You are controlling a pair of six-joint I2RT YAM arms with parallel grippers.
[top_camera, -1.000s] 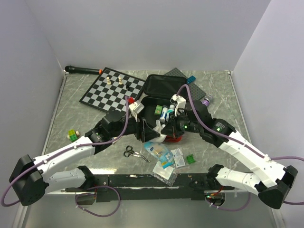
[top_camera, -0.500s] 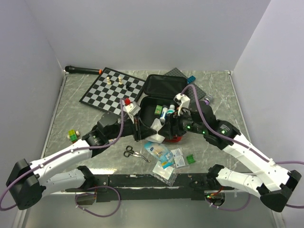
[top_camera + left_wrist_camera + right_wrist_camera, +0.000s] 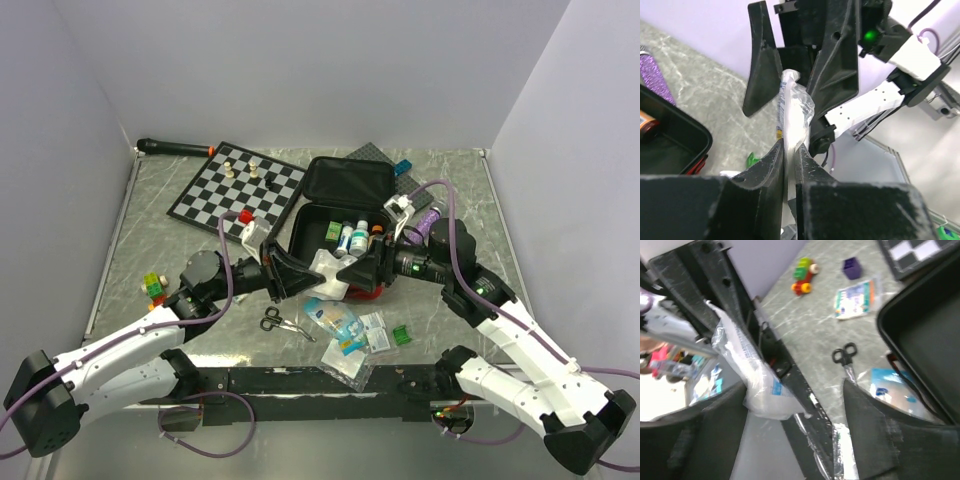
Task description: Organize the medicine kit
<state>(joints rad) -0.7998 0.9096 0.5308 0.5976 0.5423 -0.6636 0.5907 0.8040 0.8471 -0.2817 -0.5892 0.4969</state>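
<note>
In the top view, a chessboard (image 3: 237,190) is seen at the upper left of the frame, with a few pieces standing on it, and a small pile of coloured blocks (image 3: 153,287) lies at the left edge of the table. Just left of centre, the left gripper (image 3: 305,272) is closed almost fully on a clear plastic packet (image 3: 326,264). In the left wrist view the packet is pinched by its lower edge between the two fingers and held upright above them. Below it in the top view, a pair of scissors (image 3: 283,323) and several loose flat packets (image 3: 345,335) are spread on the table.

The medicine kit (image 3: 345,182) lies open at the centre of the frame, just above the two grippers. Its black-lined lid is folded back toward the upper edge, a strip of red shell shows at its lower side, and small bottles (image 3: 360,236) are lying in its base.

Right of centre, the right gripper (image 3: 352,270) is pointed at the left one with its jaws spread wide. In the right wrist view the packet stands between the parted fingers, nearer one of them, and is not gripped. Whether it is brushed by a finger cannot be told. A purple bottle (image 3: 432,215) lies just right of the kit.
</note>
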